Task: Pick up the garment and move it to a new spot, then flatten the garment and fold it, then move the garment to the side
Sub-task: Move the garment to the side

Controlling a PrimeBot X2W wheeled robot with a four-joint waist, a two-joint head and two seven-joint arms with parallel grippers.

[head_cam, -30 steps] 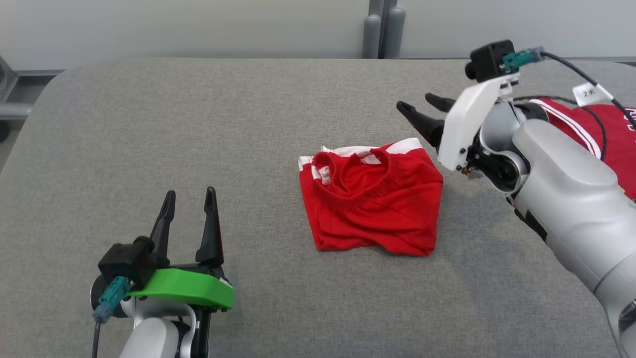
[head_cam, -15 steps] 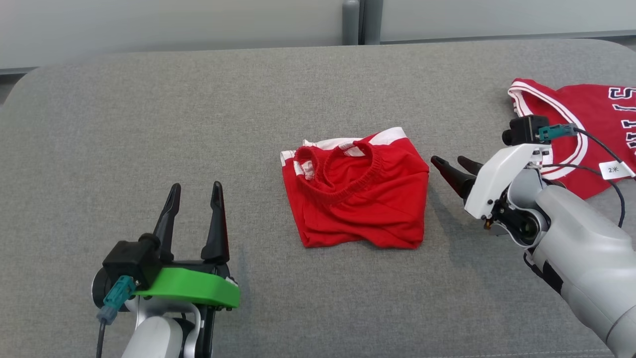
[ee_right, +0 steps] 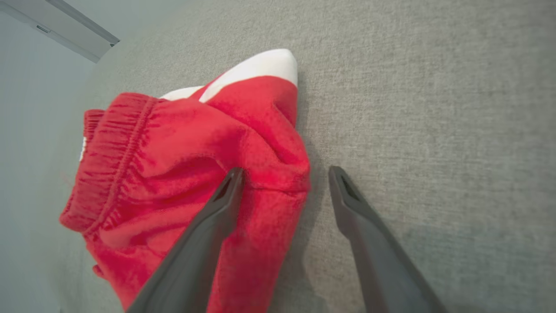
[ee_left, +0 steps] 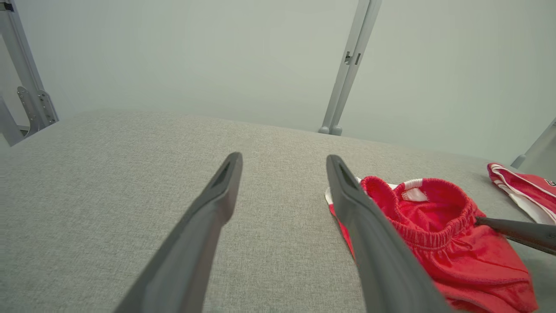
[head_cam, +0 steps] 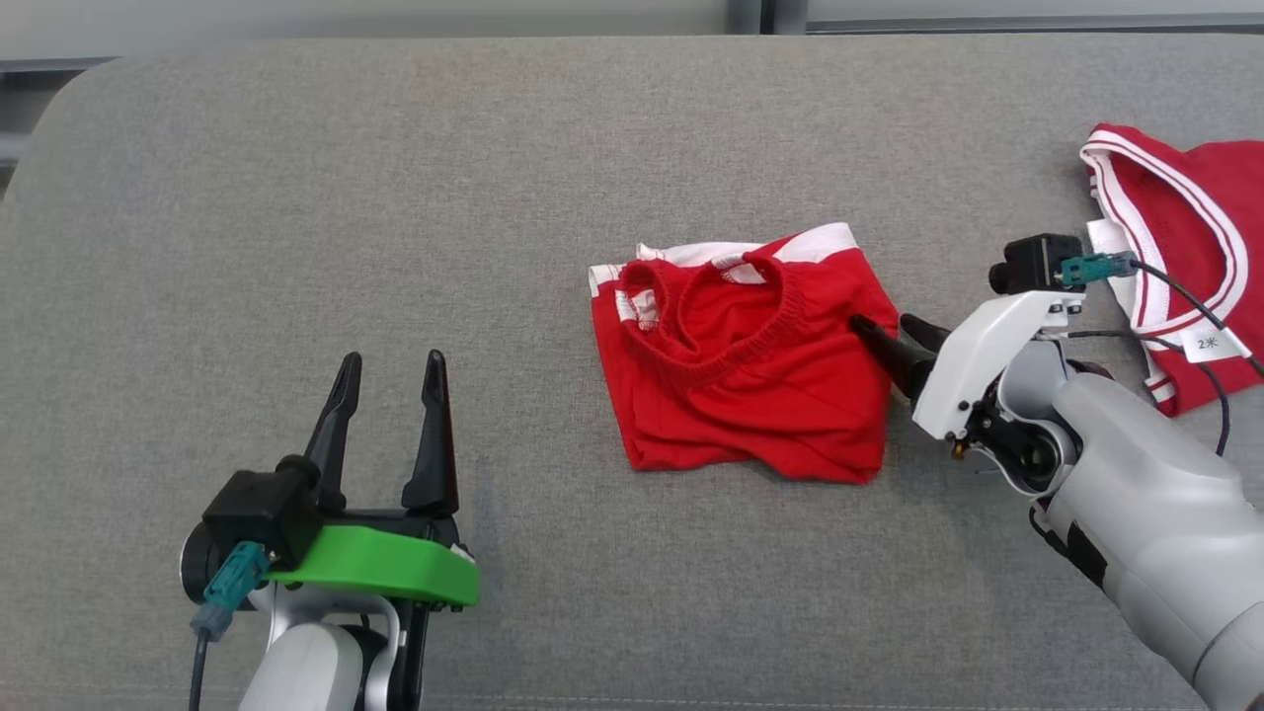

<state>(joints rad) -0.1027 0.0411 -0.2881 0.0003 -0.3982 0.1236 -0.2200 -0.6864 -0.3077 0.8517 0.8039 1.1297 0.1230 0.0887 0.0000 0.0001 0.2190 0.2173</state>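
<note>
We logged garment (head_cam: 750,415): soft red cloth, ribbed elastic waistband | table cover (head_cam: 346,197): grey woven fabric, matt, coarse | fingers (ee_left: 202,234): dark matt plastic

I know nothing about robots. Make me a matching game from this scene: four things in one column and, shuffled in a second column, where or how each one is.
Things
1. red shorts
2. red jersey
3. left tool
4. right tool

Places or states
A. open, apart from both garments
B. lying at the right end of the grey table
C. bunched, in the middle of the table
D. open, straddling the shorts' right edge

Pairs: 1-C, 2-B, 3-A, 4-D
</note>
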